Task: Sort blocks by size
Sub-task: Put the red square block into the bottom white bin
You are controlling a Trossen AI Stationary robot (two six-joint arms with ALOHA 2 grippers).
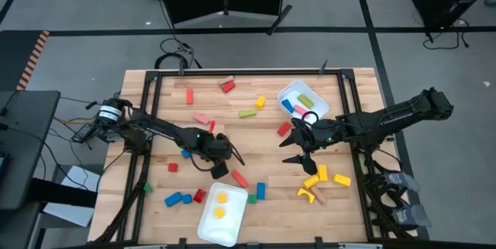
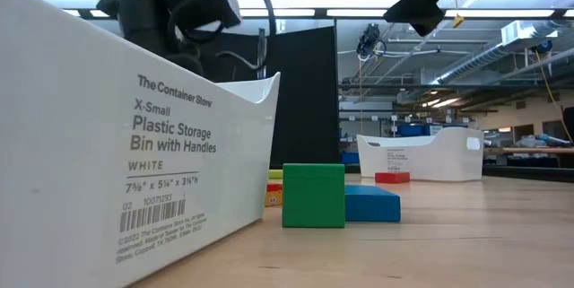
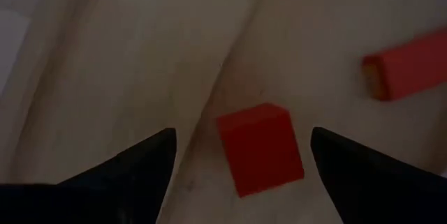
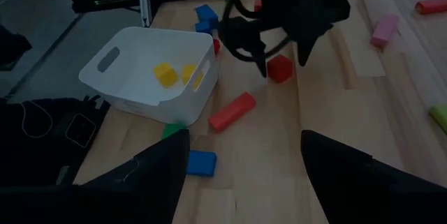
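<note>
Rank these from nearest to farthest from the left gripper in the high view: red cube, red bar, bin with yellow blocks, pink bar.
1. Red cube: between the open left gripper's fingers.
2. Red bar: just to its right.
3. Pink bar and bin with yellow blocks: on opposite sides of the gripper, too close to call.

Two cubes (image 1: 221, 205) lie in the near tray (image 1: 208, 229) — bars (image 1: 297, 102) in the far tray (image 1: 321, 108).
</note>
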